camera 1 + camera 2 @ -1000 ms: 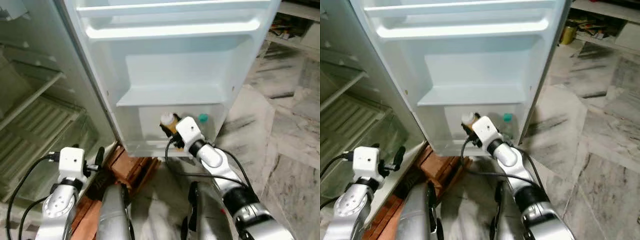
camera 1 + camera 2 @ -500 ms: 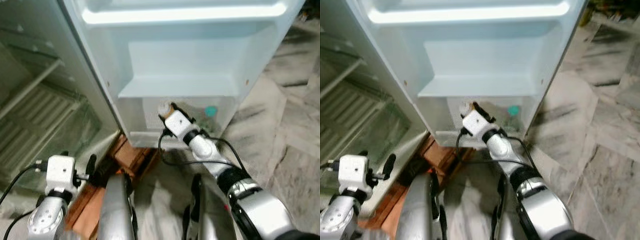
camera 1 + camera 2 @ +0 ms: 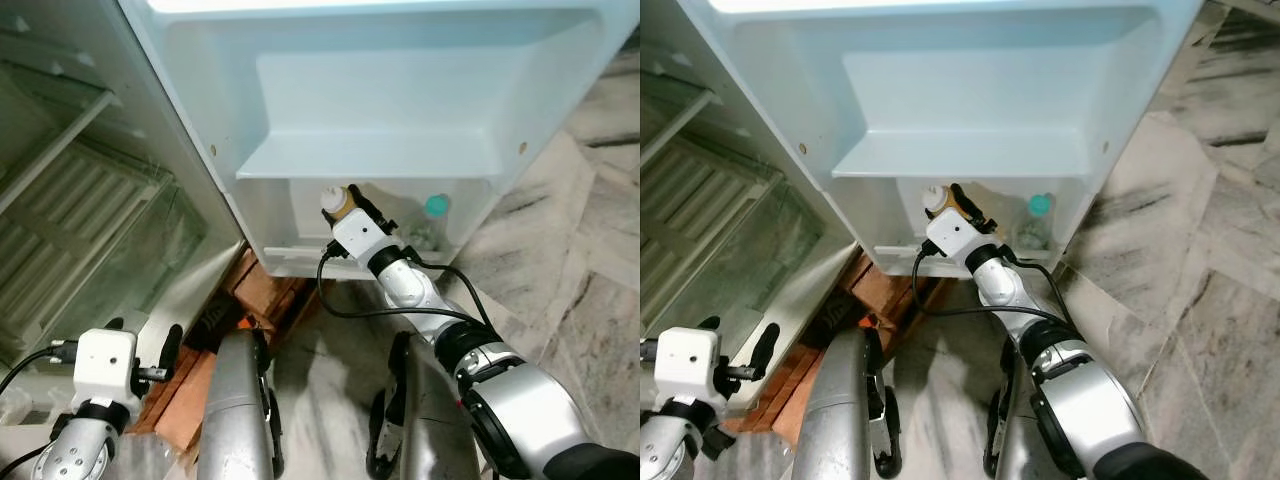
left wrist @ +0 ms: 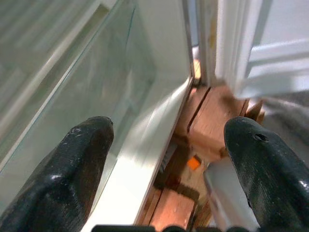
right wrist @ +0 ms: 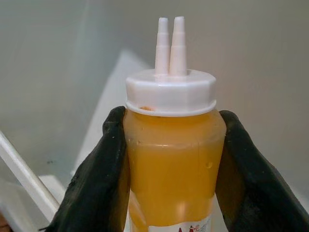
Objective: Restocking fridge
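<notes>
The orange sauce bottle [image 5: 173, 159], white twin-nozzle cap up, sits upright between the right gripper's [image 3: 352, 207] two black fingers [image 5: 94, 183], which clamp its sides. Gripper and bottle are inside the lowest fridge door bin [image 3: 300, 250]. Just beside them stands a teal-capped bottle [image 3: 433, 215]. The left gripper [image 4: 166, 159] hangs spread apart near the wooden blocks [image 4: 212, 113].

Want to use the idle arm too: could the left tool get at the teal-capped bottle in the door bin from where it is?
Probably not. The left tool hangs low by the fridge base, and the right arm with its sauce bottle crosses before the teal-capped bottle.
</notes>
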{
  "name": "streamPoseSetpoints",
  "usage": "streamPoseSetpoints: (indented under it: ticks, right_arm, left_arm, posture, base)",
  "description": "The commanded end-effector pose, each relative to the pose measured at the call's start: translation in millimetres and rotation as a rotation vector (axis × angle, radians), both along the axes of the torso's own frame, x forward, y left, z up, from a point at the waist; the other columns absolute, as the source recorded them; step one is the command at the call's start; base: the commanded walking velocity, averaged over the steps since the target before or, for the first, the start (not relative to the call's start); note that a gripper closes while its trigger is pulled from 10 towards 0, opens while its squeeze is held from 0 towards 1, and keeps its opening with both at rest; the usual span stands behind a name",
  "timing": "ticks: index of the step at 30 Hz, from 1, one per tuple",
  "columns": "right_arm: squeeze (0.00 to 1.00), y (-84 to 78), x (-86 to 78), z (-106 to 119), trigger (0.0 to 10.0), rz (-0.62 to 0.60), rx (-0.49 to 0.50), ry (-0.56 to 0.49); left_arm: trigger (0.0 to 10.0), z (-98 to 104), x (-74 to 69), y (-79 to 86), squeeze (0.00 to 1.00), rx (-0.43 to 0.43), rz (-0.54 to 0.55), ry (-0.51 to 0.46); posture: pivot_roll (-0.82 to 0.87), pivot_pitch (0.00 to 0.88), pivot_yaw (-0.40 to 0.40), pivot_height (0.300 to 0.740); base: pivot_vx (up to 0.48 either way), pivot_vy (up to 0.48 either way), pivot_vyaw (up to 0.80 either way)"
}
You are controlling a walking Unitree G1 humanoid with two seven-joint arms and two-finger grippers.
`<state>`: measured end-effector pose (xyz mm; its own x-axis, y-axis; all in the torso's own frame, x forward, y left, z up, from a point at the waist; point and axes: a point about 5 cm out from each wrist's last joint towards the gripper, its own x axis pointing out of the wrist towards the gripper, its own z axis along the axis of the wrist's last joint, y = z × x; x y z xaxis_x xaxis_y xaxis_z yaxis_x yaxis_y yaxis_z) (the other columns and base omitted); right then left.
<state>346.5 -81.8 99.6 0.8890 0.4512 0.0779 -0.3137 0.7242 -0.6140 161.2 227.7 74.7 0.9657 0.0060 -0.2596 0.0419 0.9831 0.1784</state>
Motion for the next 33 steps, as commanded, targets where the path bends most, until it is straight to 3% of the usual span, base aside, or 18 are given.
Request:
streamPoseSetpoints:
  ticks: [1,3,9,11,16,17,18,19,20,21,33]
  right_arm:
    - [0.00,0.7,-4.2,-8,10.0,0.002,-0.033,0.010]
    - [0.00,1.3,-0.6,-4,10.0,-0.008,-0.041,-0.006]
    - [0.00,-5.3,-2.9,-24,10.0,-0.087,0.028,0.188]
    - [0.00,-12.6,-2.2,-29,10.0,-0.169,0.139,0.276]
    - [0.00,-21.4,-1.7,-34,10.0,-0.248,0.236,0.343]
    - [0.09,-24.0,-1.3,-35,10.0,-0.265,0.262,0.361]
    - [0.09,-24.0,-1.3,-35,10.0,-0.265,0.262,0.361]
    - [0.69,-28.9,-0.5,-35,10.0,-0.291,0.285,0.371]
    - [0.69,-31.1,-0.2,-35,10.0,-0.303,0.293,0.374]
    - [1.00,-33.1,0.4,-35,10.0,-0.314,0.304,0.373]
    - [1.00,-43.7,13.6,-11,10.0,-0.322,0.321,0.262]
  left_arm:
    - [10.0,1,-8.5,6.7,0.00,0.015,0.020,0.027]
    - [10.0,1,-11.0,7.5,0.00,0.015,0.020,0.038]
    - [10.0,2,-17.6,5.8,0.00,0.007,0.011,0.060]
    - [10.0,3,-19.1,6.2,0.00,0.006,0.014,0.065]
    - [10.0,3,-18.6,6.3,0.00,0.009,0.010,0.070]
    - [10.0,3,-17.5,6.1,0.00,0.010,0.007,0.072]
    - [10.0,3,-17.5,6.1,0.00,0.010,0.007,0.072]
    - [10.0,3,-16.2,6.0,0.00,0.011,0.004,0.073]
    - [10.0,3,-15.7,6.0,0.00,0.011,0.004,0.074]
    - [10.0,3,-14.9,6.2,0.00,0.011,0.003,0.074]
    - [10.0,1,6.5,7.2,0.00,0.035,-0.007,0.040]
  posture:
    - [0.30,0.347,0.074,0.578]
    - [0.30,0.354,0.075,0.578]
    - [0.31,0.375,0.078,0.578]
    - [0.32,0.378,0.079,0.578]
    - [0.32,0.374,0.083,0.578]
    - [0.31,0.374,0.086,0.578]
    - [0.31,0.374,0.086,0.578]
    - [0.31,0.372,0.088,0.578]
    - [0.31,0.372,0.088,0.578]
    - [0.31,0.369,0.089,0.578]
    - [0.28,0.312,0.090,0.578]
  base:
    - [0.000,0.000,0.00]
    - [0.000,0.000,0.00]
    - [0.000,0.000,0.00]
    - [0.000,0.000,0.00]
    - [0.000,0.000,0.00]
    - [0.000,0.000,0.00]
    - [0.000,0.000,0.00]
    - [0.000,0.000,0.00]
    - [0.000,0.000,0.00]
    - [0.000,0.000,0.00]
    - [0.000,0.000,0.00]
